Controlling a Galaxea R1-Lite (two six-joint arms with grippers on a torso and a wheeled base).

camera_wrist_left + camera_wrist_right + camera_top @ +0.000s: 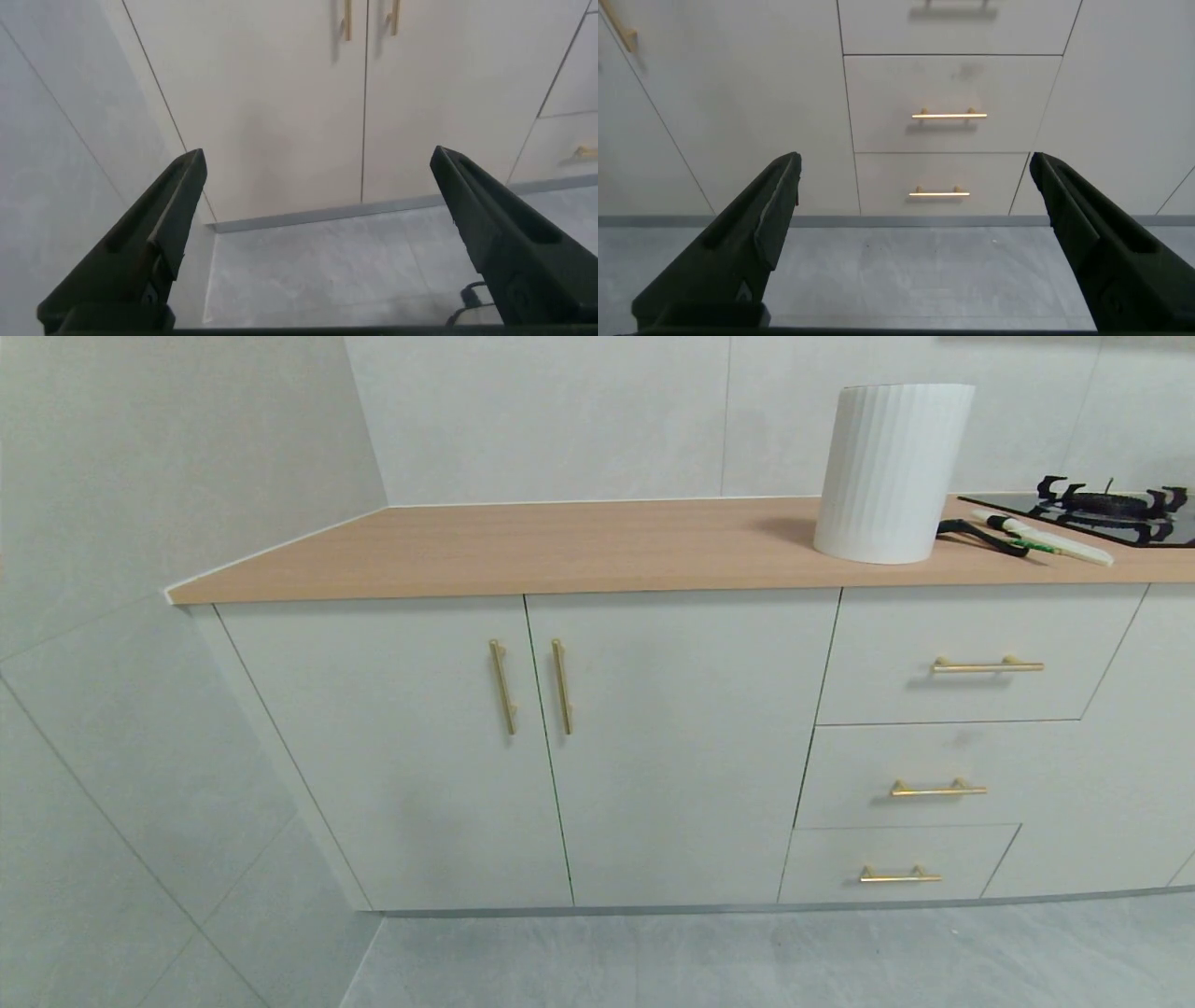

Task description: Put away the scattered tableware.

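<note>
We hold both grippers low before the cabinet: the left gripper (318,159) faces the double doors (271,103), the right gripper (913,161) faces the drawers (952,89), each with fingers spread wide and nothing between them. Toward the countertop's (560,546) right end, the tableware (1055,541) lies just beside a white ribbed holder (892,471), between it and the hob (1111,506)

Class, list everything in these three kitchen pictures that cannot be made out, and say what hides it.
Inside of the white ribbed holder: head view, hidden by its own wall.
Utensils beside it: head view, one end behind the holder, too small to name.
Hob: head view, cut off by the right edge.
Contents of cupboard and drawers: every view, behind shut fronts.
</note>
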